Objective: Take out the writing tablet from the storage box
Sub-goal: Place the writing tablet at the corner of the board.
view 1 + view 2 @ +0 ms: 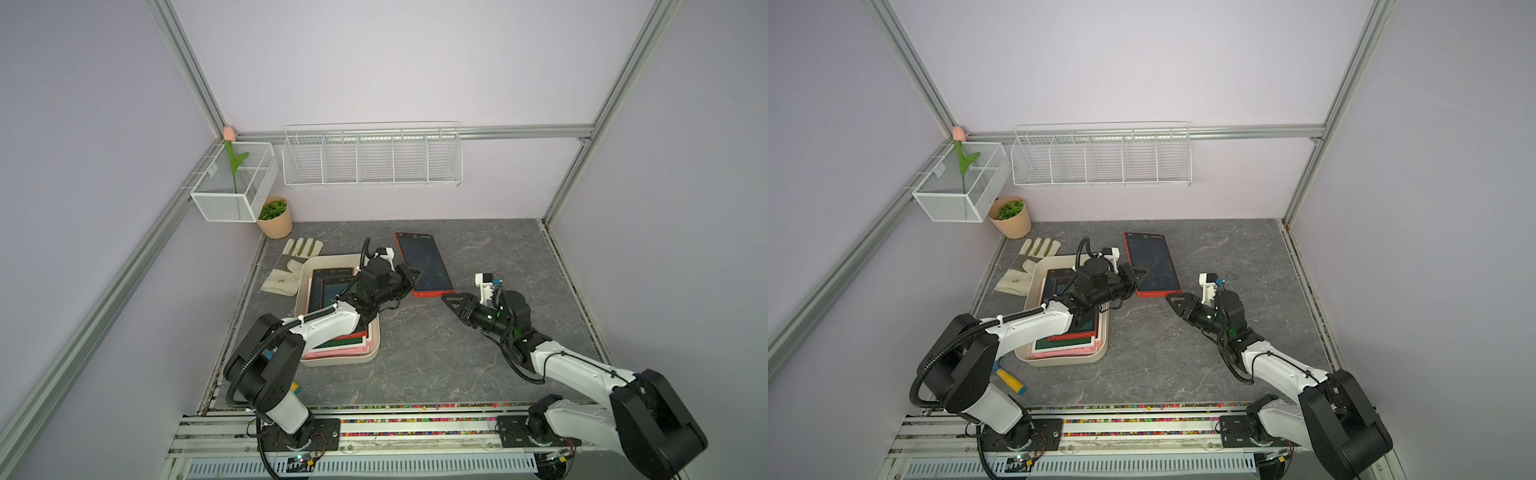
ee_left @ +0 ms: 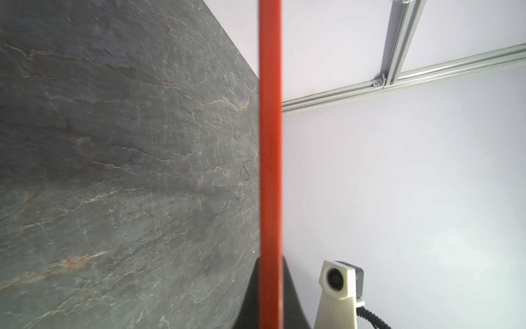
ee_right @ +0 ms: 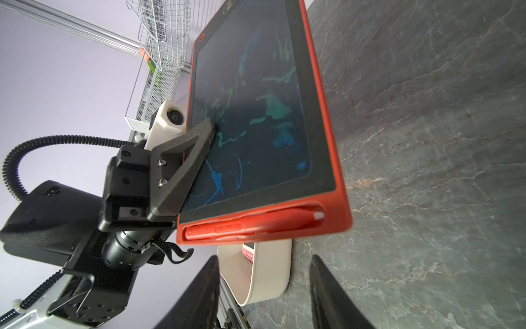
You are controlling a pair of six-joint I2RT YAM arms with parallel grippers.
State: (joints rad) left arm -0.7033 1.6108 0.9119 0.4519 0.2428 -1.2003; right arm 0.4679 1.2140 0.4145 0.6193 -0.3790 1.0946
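Red-framed flat writing tablet [image 1: 424,259], clamped in left end effector [image 1: 414,275], right end effector [image 1: 446,297] apart

Mid-frame in both top views, red-framed flat rectangular writing tablet [image 1: 428,257] [image 3: 250,114]: dark screen streaked with blue and teal-green scribbles, red stylus along one short edge. Left of it, shallow cream-white plastic storage box [image 1: 345,360]; inside, stacked tablets [image 1: 332,344] framed in pink, red and white, screens dark or green. Beneath, grey marbled tabletop [image 1: 457,365] veined in white and rust. Upper left: cream fabric work glove [image 1: 286,270] striped olive, beige round pot [image 1: 276,228] of green leaves, white wire mesh baskets [image 1: 372,162]. Behind, pale lilac walls [image 1: 395,62].
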